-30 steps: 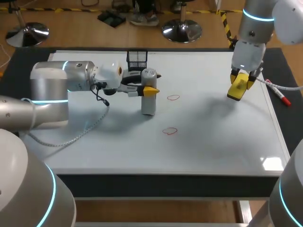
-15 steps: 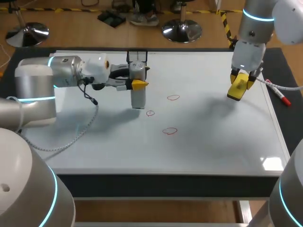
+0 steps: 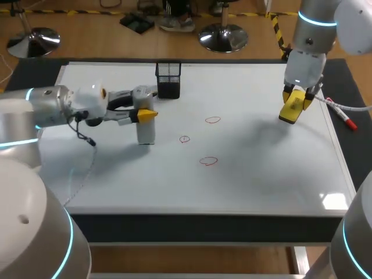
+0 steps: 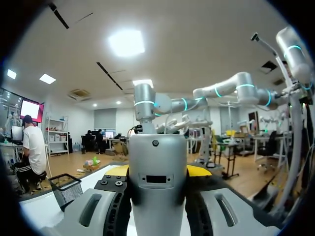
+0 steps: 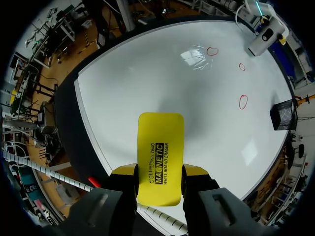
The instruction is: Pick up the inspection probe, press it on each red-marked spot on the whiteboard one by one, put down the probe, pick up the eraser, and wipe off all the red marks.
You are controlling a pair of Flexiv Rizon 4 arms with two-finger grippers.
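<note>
Currently our left pincer (image 3: 144,107) is closed from both sides on the upright grey probe (image 3: 145,132), which stands at the left part of the whiteboard (image 3: 261,168), beside the nearest red mark (image 3: 184,139); we cannot tell whether its base touches the surface. We judge the step to be moving the probe further left: keep it upright and the fingers closed on it. Our right pincer (image 5: 160,173) clamps the yellow eraser (image 5: 160,147) above the board's right side, ready for wiping.
</note>
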